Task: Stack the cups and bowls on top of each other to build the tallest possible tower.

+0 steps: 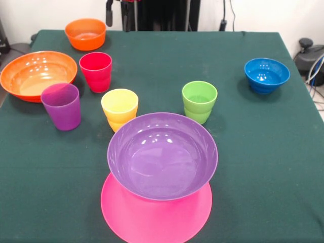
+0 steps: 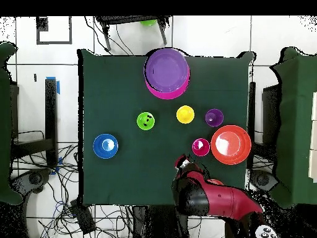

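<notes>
So the tower (image 1: 159,187) is only two pieces right now: the purple bowl (image 1: 162,154) sits right-side up on the upturned pink bowl (image 1: 152,217), at the table's (image 1: 253,152) edge farthest from the robot. From overhead the purple bowl (image 2: 166,69) covers most of the pink one (image 2: 162,93).

Everything else is loose on the green cloth. The yellow cup (image 1: 119,107) and the green cup (image 1: 199,100) stand upright just behind the tower, apart from each other. The purple cup (image 1: 62,105) is just left of the yellow one in the front view, and the red cup (image 1: 95,71) is behind those. The big orange bowl (image 1: 36,75) sits near the left edge, close beside the purple cup, with the small orange bowl (image 1: 85,33) further back. The blue bowl (image 1: 267,75) is off alone on the right side.

The arm (image 2: 213,198) is pulled back over the robot's side of the table. Its gripper (image 2: 181,163) shows near the red cup (image 2: 200,147), and it's open.
</notes>
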Tool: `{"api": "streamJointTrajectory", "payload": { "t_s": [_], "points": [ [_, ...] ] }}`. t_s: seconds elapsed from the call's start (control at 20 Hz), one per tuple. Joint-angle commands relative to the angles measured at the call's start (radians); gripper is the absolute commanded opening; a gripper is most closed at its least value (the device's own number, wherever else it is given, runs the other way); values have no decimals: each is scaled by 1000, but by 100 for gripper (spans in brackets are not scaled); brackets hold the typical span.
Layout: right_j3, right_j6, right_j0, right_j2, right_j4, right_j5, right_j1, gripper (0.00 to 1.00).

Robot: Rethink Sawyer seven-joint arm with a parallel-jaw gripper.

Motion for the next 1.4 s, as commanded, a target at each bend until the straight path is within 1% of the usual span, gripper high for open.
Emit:
{"api": "streamJointTrajectory", "payload": {
  "t_s": [0.05, 0.2, 0.45, 0.65, 0.7, 0.8, 0.9, 1.05, 1.15, 1.3, 1.4],
  "points": [
    [59, -33, -142, 176, -86, 27, -14, 100],
    [60, -26, -149, 163, -108, 0, 15, 100],
    [61, 11, -144, 83, -178, -105, 112, 100],
    [42, 37, -137, 34, -213, -178, 188, 100],
    [33, 42, -132, 22, -217, -196, 207, 100],
    [7, 51, -116, -13, -223, -251, 268, 100],
    [-17, 58, -91, -53, -215, -309, 328, 100],
    [-48, 64, -71, -99, -197, -395, 420, 100],
    [-68, 58, -60, -127, -185, -423, 466, 100],
    [-89, 42, -62, -151, -184, -435, 491, 100],
    [-100, 29, -81, -151, -203, -426, 494, 100]
  ]
}}
